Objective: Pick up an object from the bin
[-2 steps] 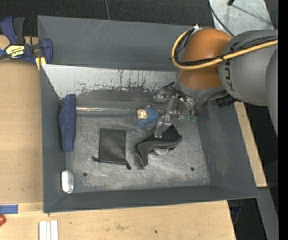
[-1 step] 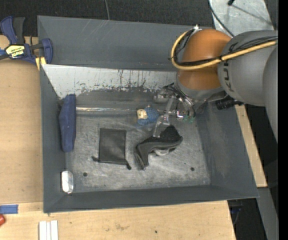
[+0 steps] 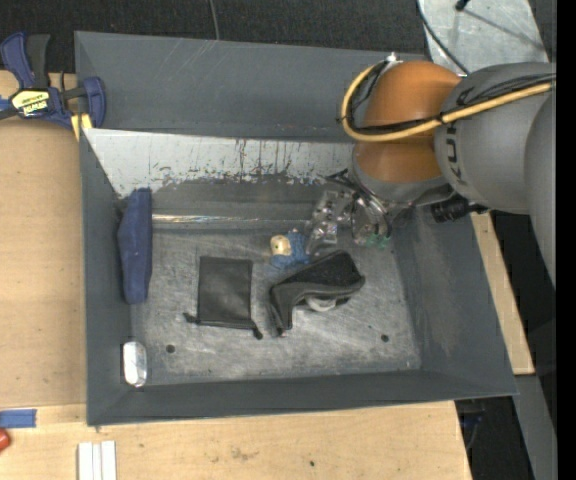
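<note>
My gripper (image 3: 334,218) hangs low over the right half of the bin floor, near the back wall. Just below it lies a black curved thing shaped like a small shoe (image 3: 315,282), with something white under its right end. To the gripper's left sits a small beige knob (image 3: 281,243) beside a bit of blue (image 3: 295,256). Nothing shows held in the gripper.
A flat black square pouch (image 3: 225,290) lies in the middle of the floor. A long blue object (image 3: 135,243) leans along the left wall. A small silver piece (image 3: 134,363) rests in the front left corner. The arm with its orange cover fills the bin's back right.
</note>
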You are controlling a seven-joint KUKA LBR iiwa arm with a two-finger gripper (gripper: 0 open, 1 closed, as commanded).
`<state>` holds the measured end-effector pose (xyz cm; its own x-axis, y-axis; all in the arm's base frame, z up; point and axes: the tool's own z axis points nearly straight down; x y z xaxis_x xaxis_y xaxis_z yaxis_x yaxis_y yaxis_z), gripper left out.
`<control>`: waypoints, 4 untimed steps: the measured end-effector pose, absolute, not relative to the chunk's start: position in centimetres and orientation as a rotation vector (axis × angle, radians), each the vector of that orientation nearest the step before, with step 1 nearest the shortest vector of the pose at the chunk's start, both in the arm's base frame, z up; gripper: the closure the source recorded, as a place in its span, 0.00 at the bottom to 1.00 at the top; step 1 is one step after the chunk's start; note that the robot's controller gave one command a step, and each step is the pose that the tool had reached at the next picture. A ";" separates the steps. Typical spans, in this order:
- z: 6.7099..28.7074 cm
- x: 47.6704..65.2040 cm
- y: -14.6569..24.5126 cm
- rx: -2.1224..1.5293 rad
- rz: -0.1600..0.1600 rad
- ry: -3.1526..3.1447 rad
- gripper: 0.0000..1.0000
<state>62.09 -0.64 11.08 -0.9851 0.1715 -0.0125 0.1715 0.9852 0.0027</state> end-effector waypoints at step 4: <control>7.8 61.3 2.0 0.241 0.003 3.110 1.00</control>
<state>61.30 2.01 7.77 -0.9878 0.1540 -0.0218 0.1540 0.9881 0.0035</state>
